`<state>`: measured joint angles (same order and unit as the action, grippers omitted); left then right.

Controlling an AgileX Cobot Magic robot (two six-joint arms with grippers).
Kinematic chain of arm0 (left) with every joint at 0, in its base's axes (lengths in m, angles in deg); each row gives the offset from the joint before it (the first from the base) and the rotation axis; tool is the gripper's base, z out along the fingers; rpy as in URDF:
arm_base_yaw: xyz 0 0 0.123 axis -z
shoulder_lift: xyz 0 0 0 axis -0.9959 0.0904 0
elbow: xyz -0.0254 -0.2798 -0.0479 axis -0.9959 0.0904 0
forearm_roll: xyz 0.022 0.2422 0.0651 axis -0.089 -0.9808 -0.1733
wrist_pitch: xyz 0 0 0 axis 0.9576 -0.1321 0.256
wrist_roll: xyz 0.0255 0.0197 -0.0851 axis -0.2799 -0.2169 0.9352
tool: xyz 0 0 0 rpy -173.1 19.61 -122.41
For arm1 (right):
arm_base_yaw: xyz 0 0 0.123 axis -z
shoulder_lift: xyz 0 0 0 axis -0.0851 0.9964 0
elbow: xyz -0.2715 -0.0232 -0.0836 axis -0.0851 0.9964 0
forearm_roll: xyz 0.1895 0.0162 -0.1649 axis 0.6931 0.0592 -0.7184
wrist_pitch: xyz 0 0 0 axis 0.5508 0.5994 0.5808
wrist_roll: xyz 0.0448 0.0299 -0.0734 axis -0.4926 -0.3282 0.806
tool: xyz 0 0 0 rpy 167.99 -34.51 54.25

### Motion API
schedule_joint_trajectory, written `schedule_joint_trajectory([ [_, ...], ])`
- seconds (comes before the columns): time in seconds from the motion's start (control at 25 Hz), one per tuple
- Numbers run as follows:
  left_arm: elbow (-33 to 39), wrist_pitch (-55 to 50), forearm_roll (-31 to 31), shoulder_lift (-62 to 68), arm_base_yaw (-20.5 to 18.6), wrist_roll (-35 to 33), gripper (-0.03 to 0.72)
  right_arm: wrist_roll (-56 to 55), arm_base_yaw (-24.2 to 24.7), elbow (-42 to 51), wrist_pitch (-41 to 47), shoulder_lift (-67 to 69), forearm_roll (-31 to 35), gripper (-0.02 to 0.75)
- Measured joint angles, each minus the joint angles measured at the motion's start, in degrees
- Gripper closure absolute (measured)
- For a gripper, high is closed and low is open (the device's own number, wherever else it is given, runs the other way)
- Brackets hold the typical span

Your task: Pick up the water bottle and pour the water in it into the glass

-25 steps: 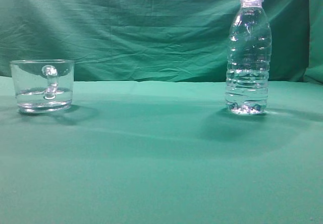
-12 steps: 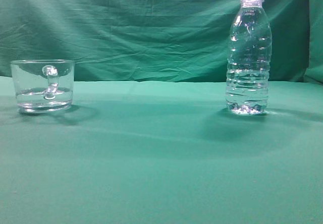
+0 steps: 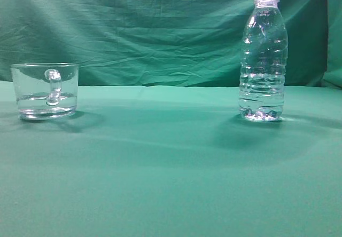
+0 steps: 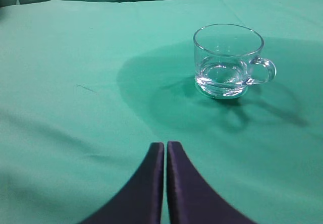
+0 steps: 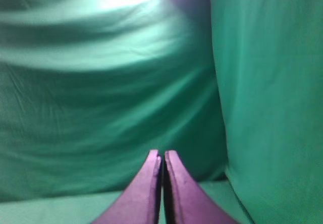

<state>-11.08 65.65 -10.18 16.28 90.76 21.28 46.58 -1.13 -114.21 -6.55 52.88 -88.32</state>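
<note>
Nothing was started, I judged: bottle (image 3: 263, 55) stood upright on the right, well apart from the glass (image 3: 45, 91), untouched, while left gripper (image 4: 165, 148) and right gripper (image 5: 162, 156) stayed away, jaws together.

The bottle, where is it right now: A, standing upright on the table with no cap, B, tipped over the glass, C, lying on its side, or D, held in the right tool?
A: the bottle stands upright on the table, open-necked, apart from the glass, with no tool near it.
</note>
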Motion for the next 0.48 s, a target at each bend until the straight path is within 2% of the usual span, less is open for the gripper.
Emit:
schedule_joint_trajectory([
  [0.08,0.0,0.0,0.0,0.0,0.0,0.0,0.688,23.08,0.0,0.09,7.25,-1.02,15.89,0.738],
  [0.12,0.0,0.0,0.0,0.0,0.0,0.0,0.688,30.71,0.0,0.23,10.41,-1.86,22.47,0.738],
  [0.2,0.0,0.0,0.0,0.0,0.0,0.0,0.688,42.07,0.0,1.07,15.45,-4.09,30.02,0.738],
  [0.28,0.0,0.0,0.0,0.0,0.0,0.0,0.688,45.01,0.0,3.9,16.18,-6.82,33.7,0.738],
  [0.48,0.0,0.0,0.0,0.0,0.0,0.0,0.688,43.79,0.0,14.1,15.41,-16.17,35.11,0.738],
])
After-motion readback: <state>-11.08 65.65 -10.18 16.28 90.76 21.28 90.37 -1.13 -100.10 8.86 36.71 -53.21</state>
